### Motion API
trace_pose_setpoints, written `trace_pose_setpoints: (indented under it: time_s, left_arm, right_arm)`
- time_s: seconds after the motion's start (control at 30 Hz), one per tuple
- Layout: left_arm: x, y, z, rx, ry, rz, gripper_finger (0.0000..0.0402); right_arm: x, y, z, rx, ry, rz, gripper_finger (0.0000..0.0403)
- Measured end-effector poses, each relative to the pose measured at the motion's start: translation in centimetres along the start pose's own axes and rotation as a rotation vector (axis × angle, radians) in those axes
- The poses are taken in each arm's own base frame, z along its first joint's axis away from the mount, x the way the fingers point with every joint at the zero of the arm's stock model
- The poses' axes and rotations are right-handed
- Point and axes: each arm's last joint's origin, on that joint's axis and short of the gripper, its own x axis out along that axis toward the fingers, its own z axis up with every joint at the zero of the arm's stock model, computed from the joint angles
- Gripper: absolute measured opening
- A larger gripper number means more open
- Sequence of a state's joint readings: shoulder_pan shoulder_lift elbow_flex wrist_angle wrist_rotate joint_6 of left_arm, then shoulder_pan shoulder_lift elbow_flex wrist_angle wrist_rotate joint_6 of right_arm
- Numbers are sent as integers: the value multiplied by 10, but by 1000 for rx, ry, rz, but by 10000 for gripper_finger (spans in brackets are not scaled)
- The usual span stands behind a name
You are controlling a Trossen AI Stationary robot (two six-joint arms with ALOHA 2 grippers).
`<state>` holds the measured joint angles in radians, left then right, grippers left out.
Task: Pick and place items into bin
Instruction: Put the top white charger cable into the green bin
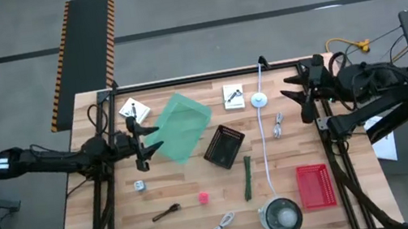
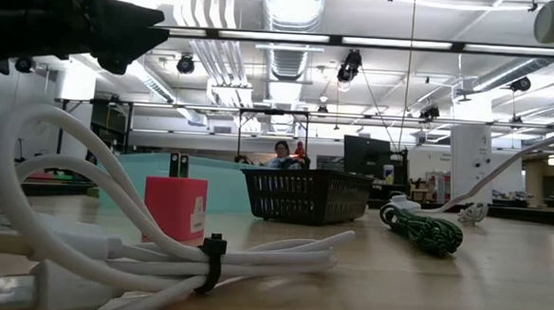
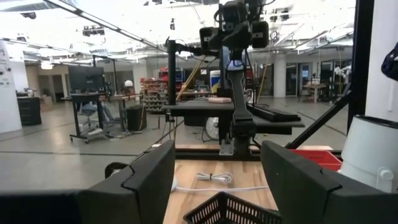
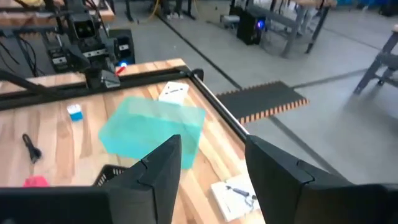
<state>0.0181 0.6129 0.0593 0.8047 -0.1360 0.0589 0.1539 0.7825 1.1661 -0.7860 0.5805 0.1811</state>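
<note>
Holding my left gripper over the left part of the table, I have its two fingers spread apart with nothing between them, right beside the teal bin, which lies tilted on the wood. My right gripper hangs at the right edge near the back rail, its fingers also parted and empty. Just right of the teal bin sits a black mesh basket, and behind that a white printed card; a second card lies behind my left gripper near the back corner. A long white cord with a round puck runs from back to front through the middle, ending by the round grey bowl at the front. Between the cord and my right arm lies one coiled cable; another coiled cable lies at the front edge. The dark green stick lies beside the cord, the pink charger block left of it, the brown utensil further left, and the small metal piece in front of my left gripper. A red basket sits at the front right
</note>
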Motion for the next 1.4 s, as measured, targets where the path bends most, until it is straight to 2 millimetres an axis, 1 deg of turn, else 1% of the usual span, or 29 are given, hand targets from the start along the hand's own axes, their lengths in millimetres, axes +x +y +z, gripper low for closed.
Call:
trace_pose_setpoints:
  time_s: [0.17,0.37,0.5,0.77,0.97,1.13,1.4]
  left_arm:
    - [1,0,0,0,-1,0,222]
    - [2,0,-1,1,1,0,222]
    - [3,0,-2,1,7,0,222]
    - [2,0,-2,1,5,0,222]
    - [2,0,-1,1,5,0,222]
    - [2,0,-2,2,5,0,222]
    - [2,0,-1,1,4,0,222]
  right_arm:
    - [6,5,9,-48,17,-16,155]
    - [25,14,12,-146,72,-62,147]
    - [34,15,16,-179,91,-92,143]
    - [50,9,28,-212,119,-148,143]
    - [67,6,32,-216,185,-81,136]
    - [84,2,32,-262,239,-107,132]
    - [107,-7,31,-278,315,-161,133]
